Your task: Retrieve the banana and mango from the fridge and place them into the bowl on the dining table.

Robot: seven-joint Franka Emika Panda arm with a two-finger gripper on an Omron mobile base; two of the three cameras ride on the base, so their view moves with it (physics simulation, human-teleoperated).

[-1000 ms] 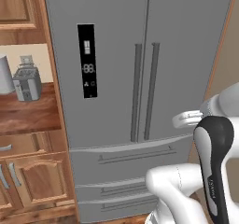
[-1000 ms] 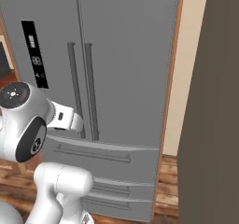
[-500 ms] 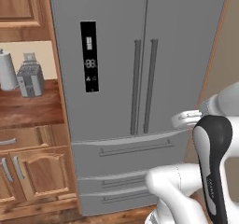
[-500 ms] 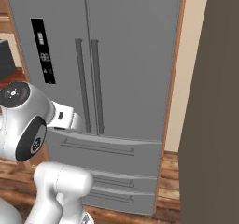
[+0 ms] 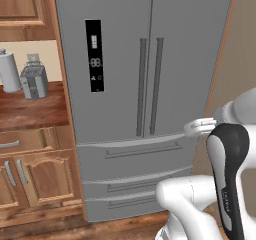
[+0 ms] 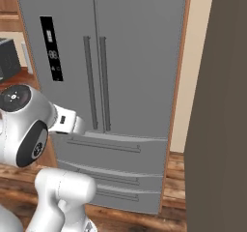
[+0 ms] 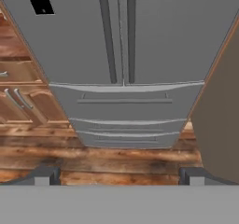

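Both base views face the closed fridge (image 5: 145, 84) from close behind the arm — one from its left, one from its right — sharing doors, handles and drawers. Hand view looks low at those drawers (image 7: 126, 111) and the wood floor (image 7: 93, 160).

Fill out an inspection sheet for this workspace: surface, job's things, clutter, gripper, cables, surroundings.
Surface: wooden counter left of the fridge; wood plank floor in front of it.
Job's things: fridge with both doors shut, two bar handles at the centre seam, black panel on the left door, three drawers shut. Fruit: nothing seen.
Clutter: toaster and white canister on the counter.
Gripper: gripper open, empty, facing the lower fridge, clear of it.
Cables: nothing seen.
Surroundings: wooden cabinets below the counter; dark panel to the right.
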